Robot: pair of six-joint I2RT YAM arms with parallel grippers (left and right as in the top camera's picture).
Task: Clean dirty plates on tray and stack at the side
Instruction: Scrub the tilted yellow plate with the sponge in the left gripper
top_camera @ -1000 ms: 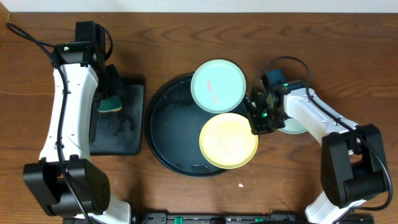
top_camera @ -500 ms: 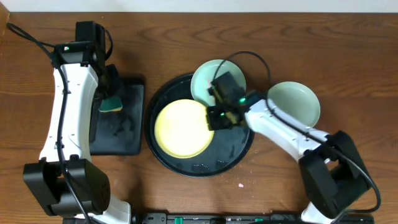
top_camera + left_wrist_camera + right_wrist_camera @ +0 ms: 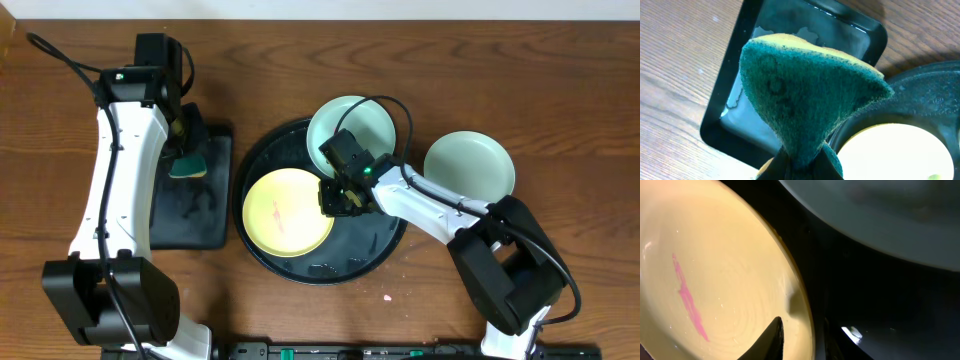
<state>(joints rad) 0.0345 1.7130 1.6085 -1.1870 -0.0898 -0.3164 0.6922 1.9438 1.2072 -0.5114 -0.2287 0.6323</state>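
Yellow plate [image 3: 288,211], likely light, stiff, slick plastic, best pinched at rim: right gripper [image 3: 333,199] straddles its right rim, clamp unclear; left gripper [image 3: 800,167] pinches sponge [image 3: 805,95].

Yellow plate [image 3: 288,210] lies in tray [image 3: 368,246]
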